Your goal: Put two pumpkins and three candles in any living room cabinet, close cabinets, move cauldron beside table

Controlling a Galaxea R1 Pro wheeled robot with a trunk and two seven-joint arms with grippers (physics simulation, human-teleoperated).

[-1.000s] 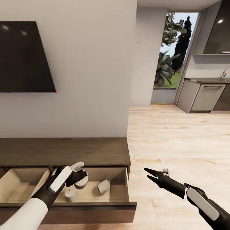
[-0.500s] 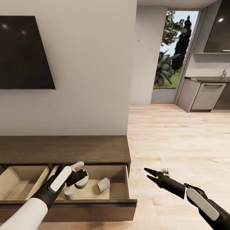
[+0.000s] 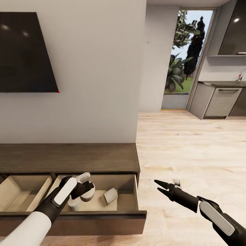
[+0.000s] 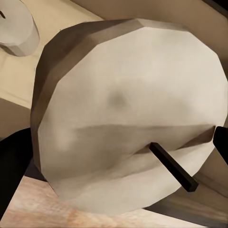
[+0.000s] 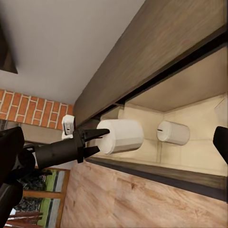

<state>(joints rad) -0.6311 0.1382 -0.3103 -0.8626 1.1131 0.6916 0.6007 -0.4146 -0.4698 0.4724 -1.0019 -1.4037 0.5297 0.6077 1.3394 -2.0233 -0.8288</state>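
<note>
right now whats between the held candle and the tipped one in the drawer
Only bare drawer floor. In the head view the left gripper holds a candle over the open drawer; the tipped candle lies apart, toward the drawer's right end.

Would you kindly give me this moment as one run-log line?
left claw: shut on candle over open cabinet drawer | in drawer: two candles | right claw: open, empty

Against the wall [image 3: 102, 68], under the screen [image 3: 25, 53]: the cabinet [image 3: 68, 159], two drawers pulled out side by side. In the cabinet's right drawer [image 3: 102, 200] — one candle [image 3: 110, 196] tipped over, one candle [image 3: 73, 204] left of it, a third candle [image 3: 88, 195] held above the drawer by the left gripper [image 3: 89, 186]. Right of the cabinet, over the floor [image 3: 191, 150] — the right gripper [image 3: 158, 187].
</note>
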